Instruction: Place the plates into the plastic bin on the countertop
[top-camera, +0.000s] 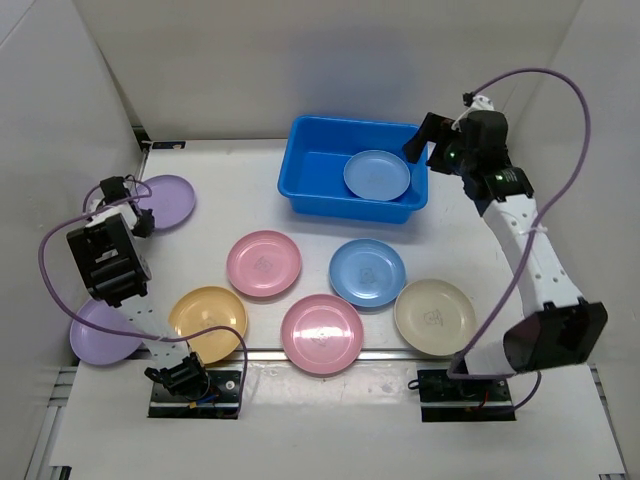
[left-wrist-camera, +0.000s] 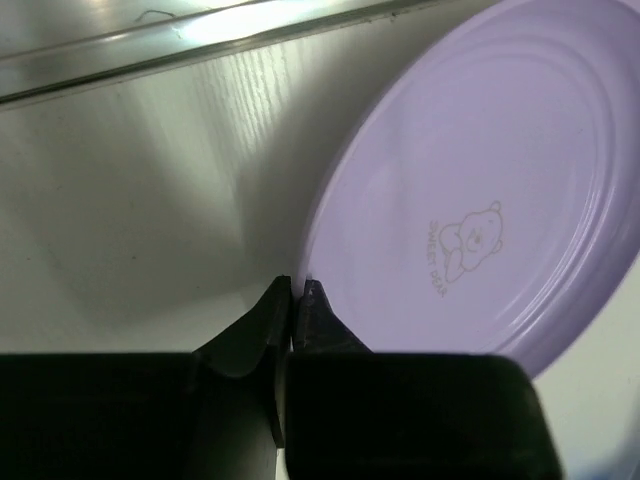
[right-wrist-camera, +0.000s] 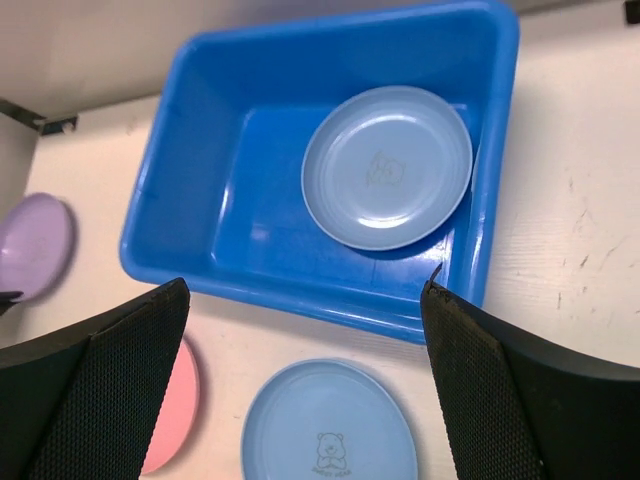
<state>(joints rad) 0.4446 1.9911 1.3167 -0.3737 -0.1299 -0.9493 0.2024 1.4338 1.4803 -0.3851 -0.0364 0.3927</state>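
Setting: robot test cell, lab-type bench.
Enclosure: plain white panels (top-camera: 300, 60) on three sides.
Surface: white countertop (top-camera: 200, 225), metal rail (top-camera: 260, 355) along its near edge.
Fixtures: left arm base (top-camera: 192, 386) and right arm base (top-camera: 465, 390) bolted down; lilac cables (top-camera: 585, 110) looping free.
Props: pastel plates (top-camera: 264, 263), blue plastic bin (top-camera: 340, 208).

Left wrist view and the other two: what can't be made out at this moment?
1. Left wrist: the round lilac plastic plate runs off the top and right edges. Whether the left gripper, shut at its rim, pinches it is unclear.
2. Top external: the left arm covers part of the near lilac plate.
3. Right wrist: a finger of the open right gripper hides most of a round pink plate.
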